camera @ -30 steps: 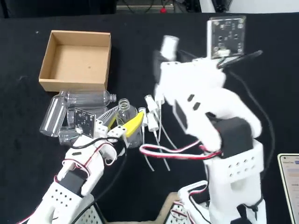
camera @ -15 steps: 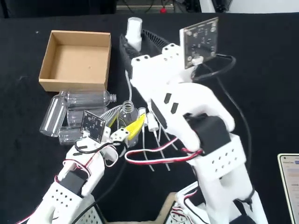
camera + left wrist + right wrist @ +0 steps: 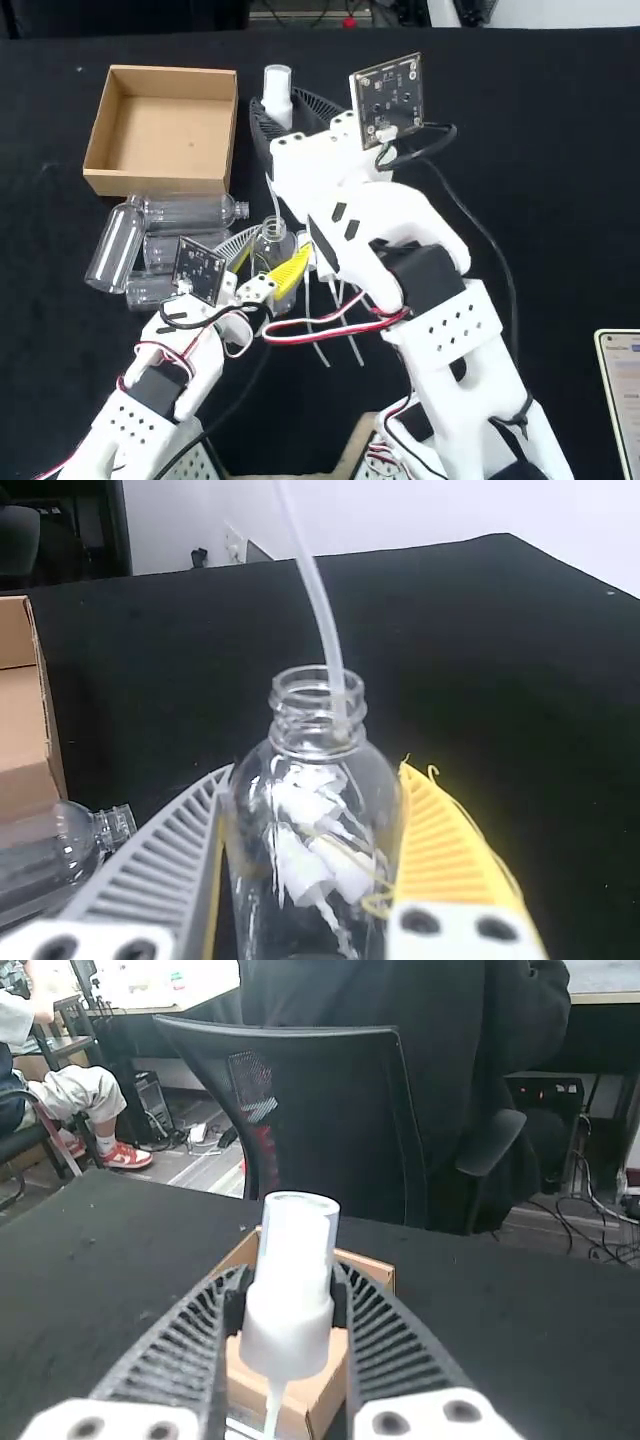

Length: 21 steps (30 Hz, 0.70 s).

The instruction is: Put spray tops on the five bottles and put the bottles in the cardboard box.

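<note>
While left end effector [image 3: 264, 258] clamps bottle [image 3: 315, 820], right one [image 3: 290, 1285] pinches spray top [image 3: 296, 1245] — box [image 3: 160, 135] nearby.

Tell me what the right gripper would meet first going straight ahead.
Probably the cardboard box: its corner lies just ahead of the right gripper, behind the spray top it holds. Depth is unclear; held that high, it may pass over the box.
</note>
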Each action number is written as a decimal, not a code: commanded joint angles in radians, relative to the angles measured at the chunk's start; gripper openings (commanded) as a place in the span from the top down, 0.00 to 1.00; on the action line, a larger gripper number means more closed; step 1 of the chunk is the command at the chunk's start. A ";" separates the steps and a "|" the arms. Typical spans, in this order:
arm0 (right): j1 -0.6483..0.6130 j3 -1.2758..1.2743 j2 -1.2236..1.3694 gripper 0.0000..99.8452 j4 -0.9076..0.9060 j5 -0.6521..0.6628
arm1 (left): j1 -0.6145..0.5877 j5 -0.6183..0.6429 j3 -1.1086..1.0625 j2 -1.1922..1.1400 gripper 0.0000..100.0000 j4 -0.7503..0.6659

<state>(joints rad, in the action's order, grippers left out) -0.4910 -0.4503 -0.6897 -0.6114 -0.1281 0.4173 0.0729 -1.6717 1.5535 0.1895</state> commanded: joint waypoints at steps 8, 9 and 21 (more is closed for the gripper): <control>-0.057 -0.127 -0.245 0.99 -0.077 0.012 | 0.010 -0.014 0.005 0.012 0.90 -0.025; -0.066 -0.142 -0.271 0.99 -0.106 0.012 | 0.010 -0.014 0.005 0.012 0.90 -0.025; -0.069 -0.291 -0.329 0.99 -0.133 0.014 | 0.012 -0.015 -0.013 0.012 0.90 -0.028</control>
<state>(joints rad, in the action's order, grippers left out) -0.5524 -0.7465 -0.9889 -0.7403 -0.1220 0.4235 0.0637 -1.6717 1.5535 0.1895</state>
